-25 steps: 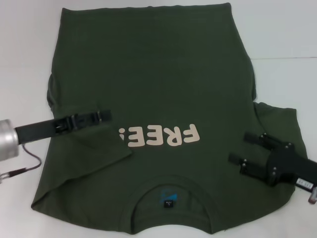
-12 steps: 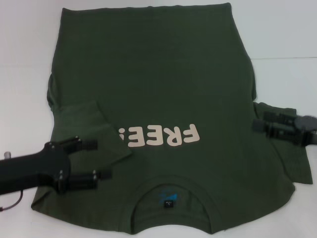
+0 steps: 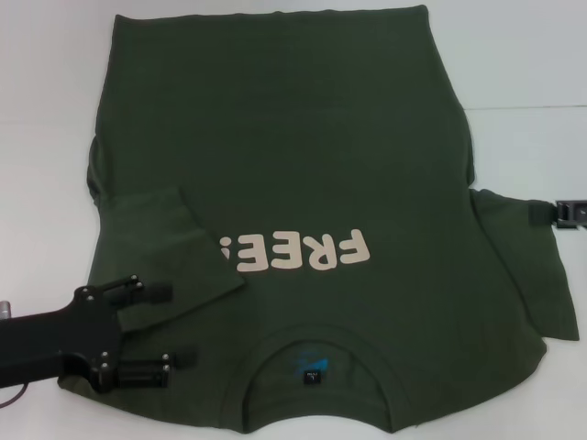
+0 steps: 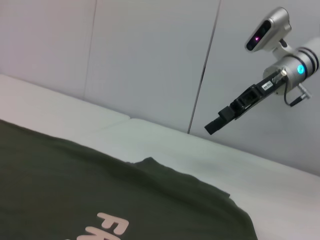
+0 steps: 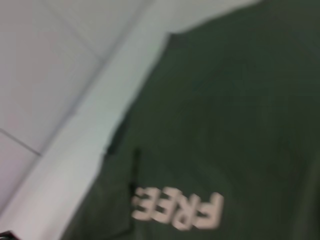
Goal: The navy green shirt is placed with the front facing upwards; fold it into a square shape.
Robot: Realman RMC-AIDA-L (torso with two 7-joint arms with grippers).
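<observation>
White tabletop (image 3: pixel 46 82) fills the head view, w/ a faint seam line running off to the right; pale wall panels (image 4: pixel 150 55) stand behind it in the left wrist view.

Far left, near edge: left gripper (image 3: pixel 170 325) sits over the shirt's lower-left corner, black fingers (image 3: pixel 147 293) spread apart, one over the folded-in sleeve, the other near the shoulder. Nothing pinched between them as far as can be seen. Its black arm covers part of the near-left shoulder area.

Centre: navy green shirt (image 3: pixel 284 147) lies flat, front up, spread across most of the table. Cream "FREE!" lettering (image 3: pixel 293 250) reads upside down from the head cam. Collar (image 3: pixel 316 353) w/ blue inner label (image 3: pixel 312 365) is at the near edge. Left sleeve (image 3: pixel 165 247) is folded in onto the chest, its edge just touching the "!". Right sleeve (image 3: pixel 523 266) lies spread out on the table.

Far right: right gripper (image 3: pixel 548 214) only peeks in at the frame edge, just beside the right sleeve's far corner; in the left wrist view it hangs above the table, apart from the cloth. Can't tell if its fingers are apart or together.
</observation>
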